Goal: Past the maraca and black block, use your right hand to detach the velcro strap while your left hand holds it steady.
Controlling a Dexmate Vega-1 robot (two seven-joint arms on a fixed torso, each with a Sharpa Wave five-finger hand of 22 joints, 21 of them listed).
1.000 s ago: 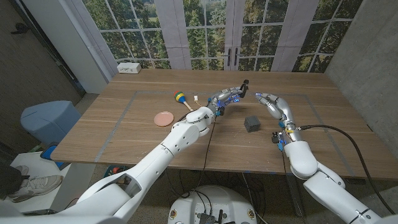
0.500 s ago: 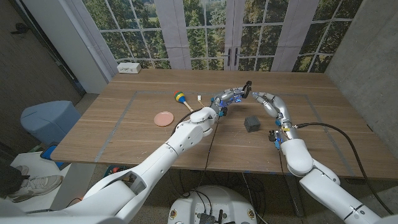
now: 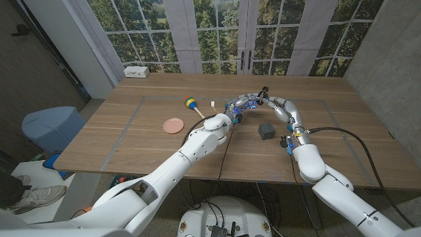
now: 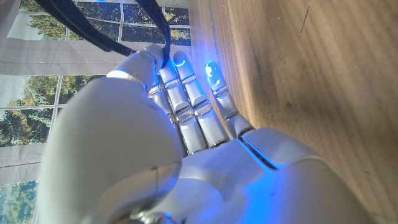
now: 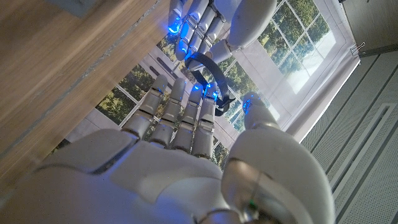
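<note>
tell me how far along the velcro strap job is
Done: the left hand holds the velcro strap off the table, past the maraca and black block. In hand: the right hand has its fingers at the strap. Left: peeling it apart; it looks unopened.

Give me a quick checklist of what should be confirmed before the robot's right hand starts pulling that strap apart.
1. Left hand holds the velcro strap: ok.
2. Right hand is at the strap: ok, its fingers reach it in the right wrist view.
3. Right hand has a firm pinch on the loose end: not yet, its fingers are still open.
4. Black block is out of the way: ok, nearer the robot.
5. Maraca is clear of both hands: ok.
</note>
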